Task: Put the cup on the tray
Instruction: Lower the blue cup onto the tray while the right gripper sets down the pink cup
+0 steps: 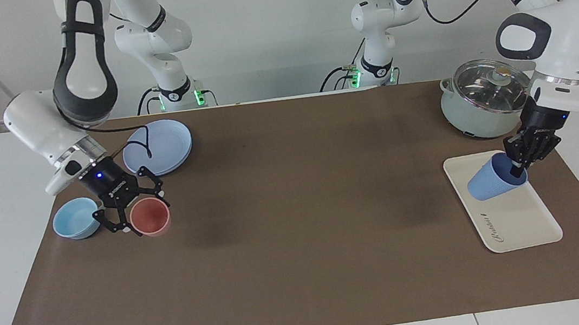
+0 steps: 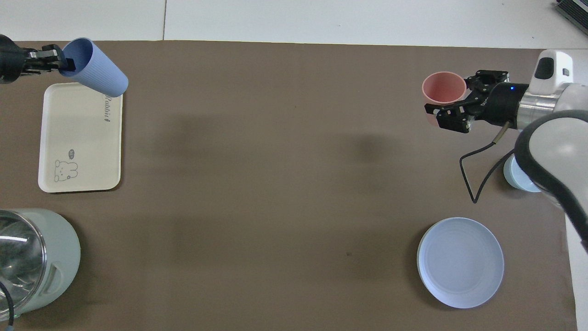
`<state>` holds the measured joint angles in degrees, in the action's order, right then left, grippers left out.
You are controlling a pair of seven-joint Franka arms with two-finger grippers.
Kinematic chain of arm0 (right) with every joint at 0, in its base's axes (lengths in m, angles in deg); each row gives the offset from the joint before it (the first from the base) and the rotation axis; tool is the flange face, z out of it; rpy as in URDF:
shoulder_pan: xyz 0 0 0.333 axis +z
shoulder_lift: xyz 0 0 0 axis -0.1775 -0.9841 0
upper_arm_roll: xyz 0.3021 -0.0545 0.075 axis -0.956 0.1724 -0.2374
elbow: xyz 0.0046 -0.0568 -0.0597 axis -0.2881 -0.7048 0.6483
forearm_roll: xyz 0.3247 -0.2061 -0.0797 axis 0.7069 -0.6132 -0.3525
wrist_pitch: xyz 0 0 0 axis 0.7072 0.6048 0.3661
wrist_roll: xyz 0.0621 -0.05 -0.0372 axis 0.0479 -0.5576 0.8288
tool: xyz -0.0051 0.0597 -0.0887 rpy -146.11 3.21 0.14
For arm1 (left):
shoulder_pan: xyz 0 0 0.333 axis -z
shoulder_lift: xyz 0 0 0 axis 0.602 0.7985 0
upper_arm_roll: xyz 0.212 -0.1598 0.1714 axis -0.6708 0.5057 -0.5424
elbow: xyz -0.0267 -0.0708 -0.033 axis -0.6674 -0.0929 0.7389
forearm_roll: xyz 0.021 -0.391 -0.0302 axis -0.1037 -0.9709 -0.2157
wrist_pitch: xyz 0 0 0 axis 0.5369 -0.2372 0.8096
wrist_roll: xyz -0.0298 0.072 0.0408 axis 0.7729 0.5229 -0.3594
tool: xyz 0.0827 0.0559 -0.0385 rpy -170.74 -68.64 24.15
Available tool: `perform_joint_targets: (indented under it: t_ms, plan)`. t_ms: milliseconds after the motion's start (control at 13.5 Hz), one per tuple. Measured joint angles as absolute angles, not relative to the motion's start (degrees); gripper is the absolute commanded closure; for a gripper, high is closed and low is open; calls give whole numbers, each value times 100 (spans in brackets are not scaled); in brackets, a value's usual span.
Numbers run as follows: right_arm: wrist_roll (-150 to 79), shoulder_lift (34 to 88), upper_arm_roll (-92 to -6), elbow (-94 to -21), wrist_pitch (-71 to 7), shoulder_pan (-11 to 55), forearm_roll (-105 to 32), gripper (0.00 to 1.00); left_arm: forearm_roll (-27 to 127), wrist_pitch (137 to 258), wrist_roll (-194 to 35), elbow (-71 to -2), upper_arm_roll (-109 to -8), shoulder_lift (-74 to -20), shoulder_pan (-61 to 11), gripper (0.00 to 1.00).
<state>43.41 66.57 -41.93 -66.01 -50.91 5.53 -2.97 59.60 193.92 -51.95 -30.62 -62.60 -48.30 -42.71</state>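
Note:
The periwinkle-blue cup (image 1: 491, 186) (image 2: 98, 71) hangs tilted in the air over the cream-white tray (image 1: 520, 223) (image 2: 78, 138). My left gripper (image 1: 519, 166) (image 2: 62, 62) is shut on the cup's rim, with one finger inside the mouth. The tray lies flat on the brown mat at the left arm's end of the table, with nothing on it. My right gripper (image 1: 149, 214) (image 2: 448, 96) is closed at the right arm's end, its fingers holding a salmon-pink tumbler (image 1: 152, 222) (image 2: 442, 85).
A pale green pot with a glass lid (image 1: 484, 102) (image 2: 32, 257) stands just nearer the robots than the tray. A round blue plate (image 1: 157, 147) (image 2: 459, 262) and a light-blue bowl (image 1: 75, 219) (image 2: 519, 177) lie by the right gripper.

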Motion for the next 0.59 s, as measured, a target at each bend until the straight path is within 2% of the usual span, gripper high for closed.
perform_joint_targets:
  t_ms: [296,593]
  plan:
    - [5431,6263,-4208,-6662,-5339,465,1091,100,5962,19967,-4034,-3680,-6263,-4871,-5029,100]
    - [6963,5910,-4202,-6828,-5245,277,2248,100,5961,20776,-3877,-3976,-6212,-4598,-5144,100]
